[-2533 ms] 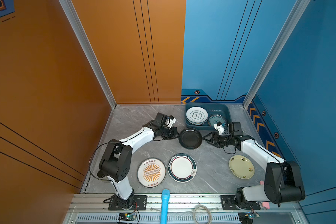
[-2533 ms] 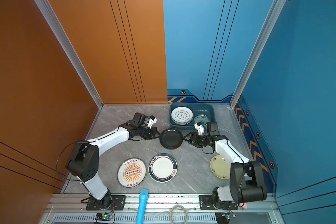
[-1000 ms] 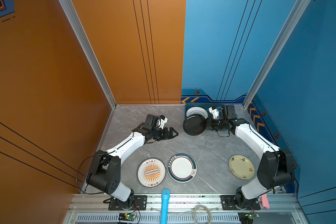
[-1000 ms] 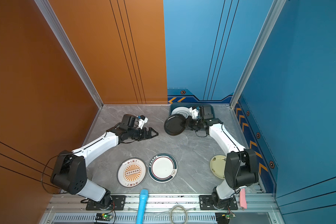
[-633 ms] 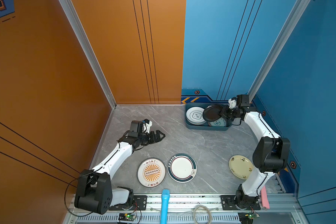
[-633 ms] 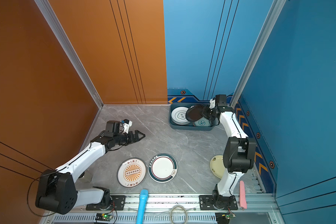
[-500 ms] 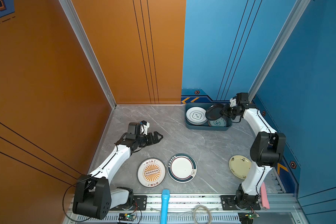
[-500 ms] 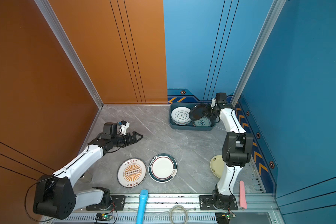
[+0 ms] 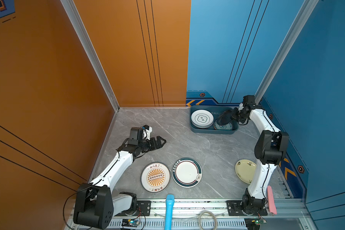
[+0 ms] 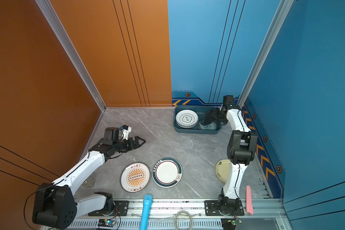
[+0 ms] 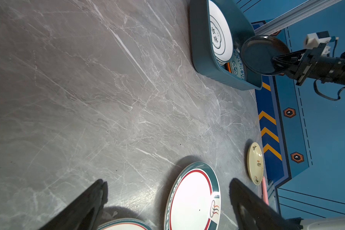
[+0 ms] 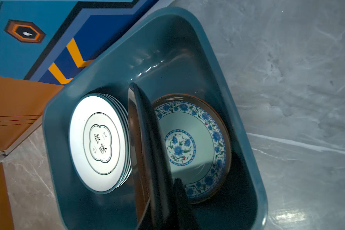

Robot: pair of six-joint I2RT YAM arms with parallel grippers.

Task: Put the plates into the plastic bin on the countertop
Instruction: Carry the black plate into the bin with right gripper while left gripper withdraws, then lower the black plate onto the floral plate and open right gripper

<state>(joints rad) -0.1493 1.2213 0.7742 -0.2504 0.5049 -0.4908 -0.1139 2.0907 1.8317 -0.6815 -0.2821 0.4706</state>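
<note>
Bimanual cell seen from above, with wrist details. The plastic bin [image 9: 213,131] stands at the far right of the bench [image 9: 187,143], against the blue wall.

- **Bin, left half:** a stack of white plates [image 12: 97,141]. The top plate carries 2 dark Chinese characters inside a cloud-shaped outline, apparently "食味".
- **Bin, right half:** a patterned plate [image 12: 195,143] lies flat, pale green with blue flowers and a brown edge.
- **Right tool:** the right tool [image 9: 231,117] is pressed together on the rim of the black plate [image 9: 223,119]. It holds the plate steeply tilted, almost on edge, inside the bin over the patterned plate and just beside the white stack.
- **Left tool:** the left tool [image 9: 162,140] hangs over the left part of the bench with its fingers spread and nothing between them, well apart from the bin.
- **Near edge of the bench:** 3 plates lie flat.
  - The sunburst plate [image 9: 155,177] has characters along its rim at top and bottom, too small to read.
  - The teal-rimmed plate [image 9: 187,172] touches it or nearly so on the right. It has a red inner ring, white characters on the rim band and a small emblem.
  - The cream plate [image 9: 245,170], at the right, has small dark marks and is partly hidden by the right arm.
</note>
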